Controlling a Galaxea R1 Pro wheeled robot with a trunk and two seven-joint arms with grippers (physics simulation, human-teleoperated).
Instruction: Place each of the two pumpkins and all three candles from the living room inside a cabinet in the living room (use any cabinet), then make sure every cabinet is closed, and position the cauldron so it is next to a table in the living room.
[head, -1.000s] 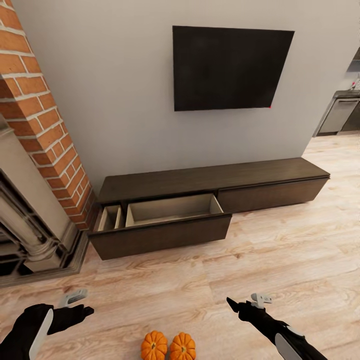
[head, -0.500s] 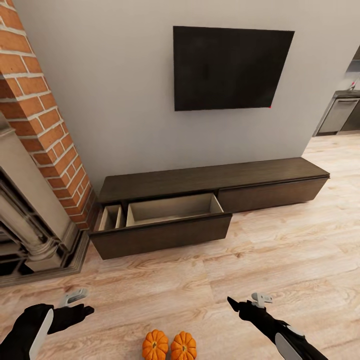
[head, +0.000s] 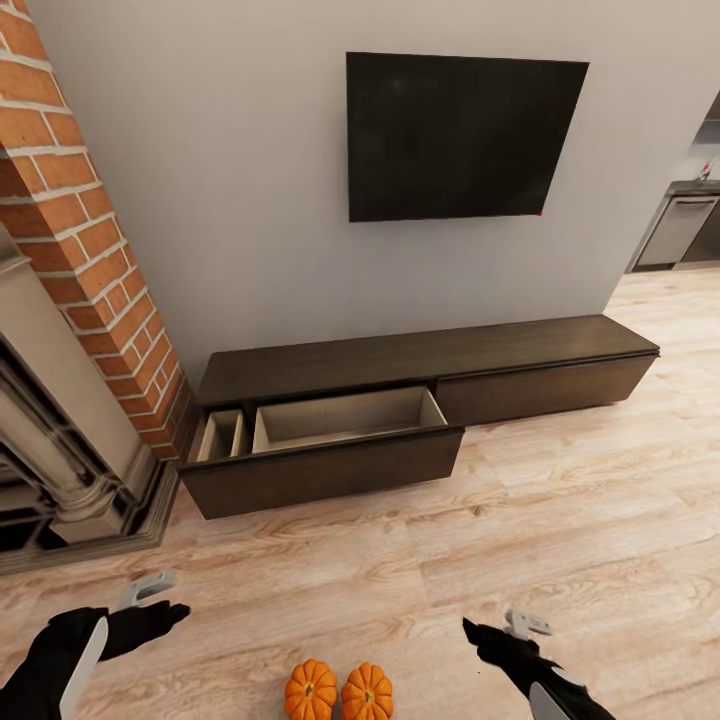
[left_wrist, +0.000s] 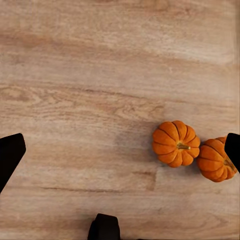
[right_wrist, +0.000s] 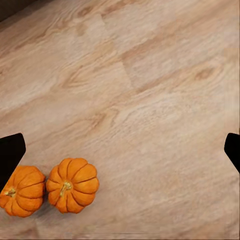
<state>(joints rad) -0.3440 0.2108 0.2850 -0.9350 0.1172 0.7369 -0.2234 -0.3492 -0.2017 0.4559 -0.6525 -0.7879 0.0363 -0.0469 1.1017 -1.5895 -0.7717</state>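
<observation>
Two pumpkins (head: 338, 691) sit side by side on the near floor between the wide-spread left gripper (head: 158, 601) and right gripper (head: 497, 630), the right one having drawn nearer since earlier, with the cabinet's (head: 420, 365) left drawer (head: 320, 450) open beyond.

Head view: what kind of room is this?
Most likely a living room: a wall-mounted TV above a low dark media cabinet, a brick fireplace beside it, and wood plank flooring.

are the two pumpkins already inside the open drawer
No, both pumpkins sit side by side on the wood floor between the grippers, while the pulled-out drawer of the cabinet shows only its bare beige interior.
</observation>
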